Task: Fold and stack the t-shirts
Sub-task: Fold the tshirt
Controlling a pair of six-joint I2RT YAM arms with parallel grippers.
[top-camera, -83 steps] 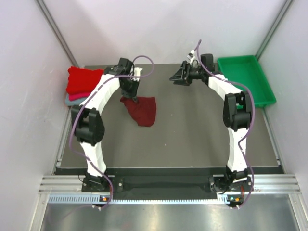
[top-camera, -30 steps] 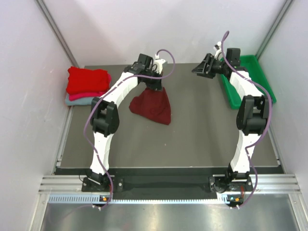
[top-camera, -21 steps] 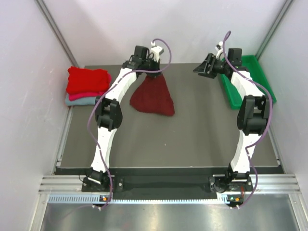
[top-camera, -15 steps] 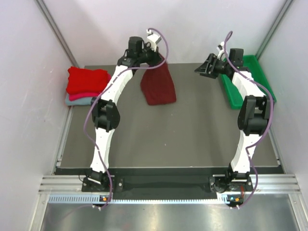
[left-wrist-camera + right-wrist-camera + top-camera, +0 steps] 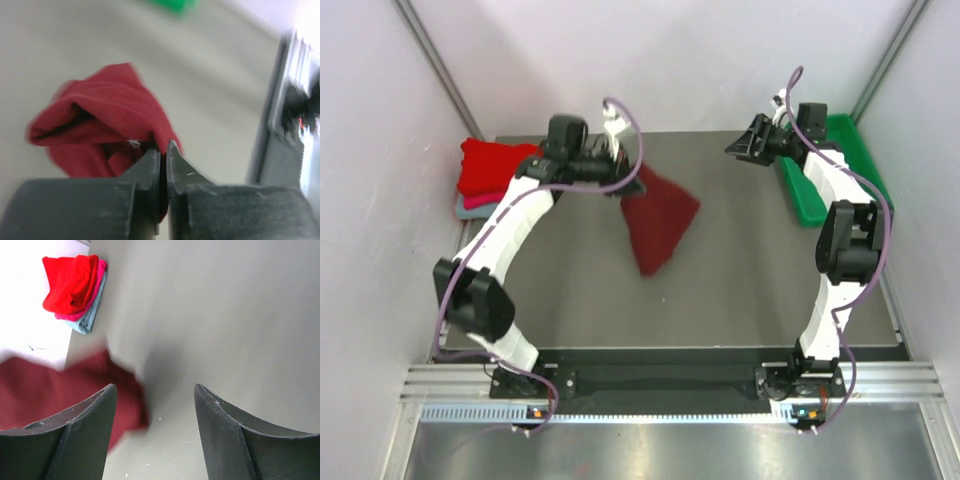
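The left fingers (image 5: 150,167) are pinched tight on a fold of the dark maroon t-shirt (image 5: 100,117), with only a sliver of gap showing between their tips and the cloth bunched above them. From overhead, the left arm reaches across toward the far middle of the worktop (image 5: 720,285), and the left fingers (image 5: 632,177) grip the maroon t-shirt (image 5: 660,215) by its upper left corner. The cloth fans out to the right and narrows to a point toward the near side. It is blurred, and it looks as though most of it is off the surface, but I can't be sure from here.

The right fingers (image 5: 90,417) stand wide apart with nothing between them. They are held up near the far right corner (image 5: 742,148), well apart from the maroon t-shirt and close beside the green tray (image 5: 855,165).

Against the left wall sits the folded stack. The bright red t-shirt (image 5: 492,165) is on top, the pink t-shirt (image 5: 101,270) lies under it, and the grey-blue t-shirt (image 5: 92,310) is at the bottom. The left arm crosses just in front of the stack.
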